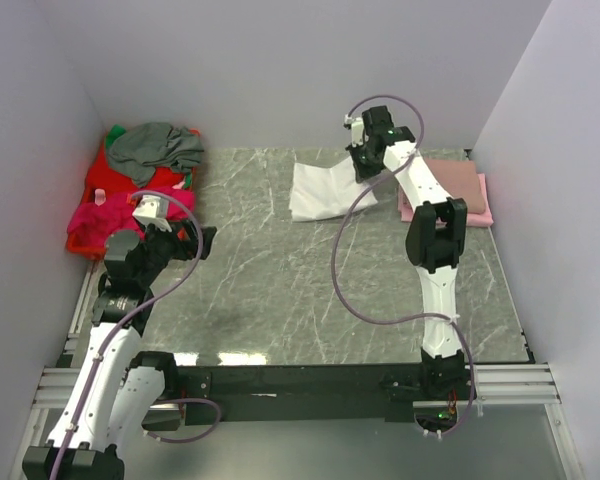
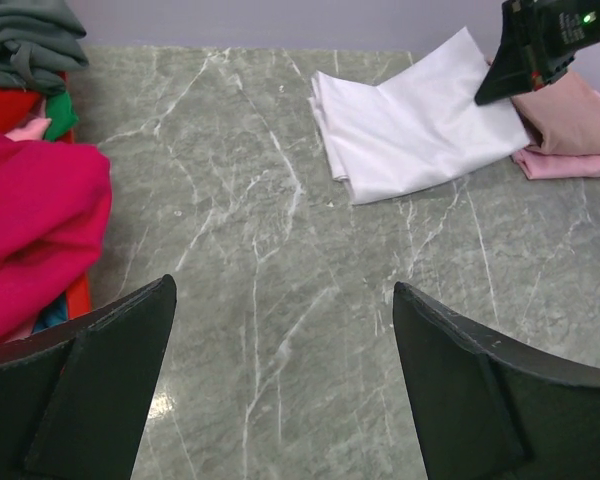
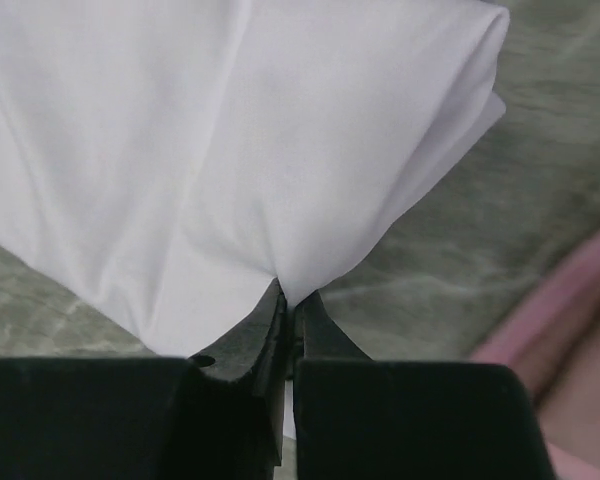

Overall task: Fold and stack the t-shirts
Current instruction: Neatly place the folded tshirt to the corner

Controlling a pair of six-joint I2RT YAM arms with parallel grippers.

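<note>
Spreading beyond the pinching right tool (image 3: 290,302) lies the white t-shirt (image 3: 230,150).

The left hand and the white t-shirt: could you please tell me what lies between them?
Only bare marble table lies between the left hand and the white t-shirt, as the left wrist view shows.

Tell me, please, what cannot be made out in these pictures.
Right hand: in the top view its own wrist hides the fingertips pinching the white t-shirt.
Pink stack: the right arm covers part in the top view; shirt count unclear.
Red basket: shirts under the grey t-shirt and magenta t-shirt are buried.
</note>
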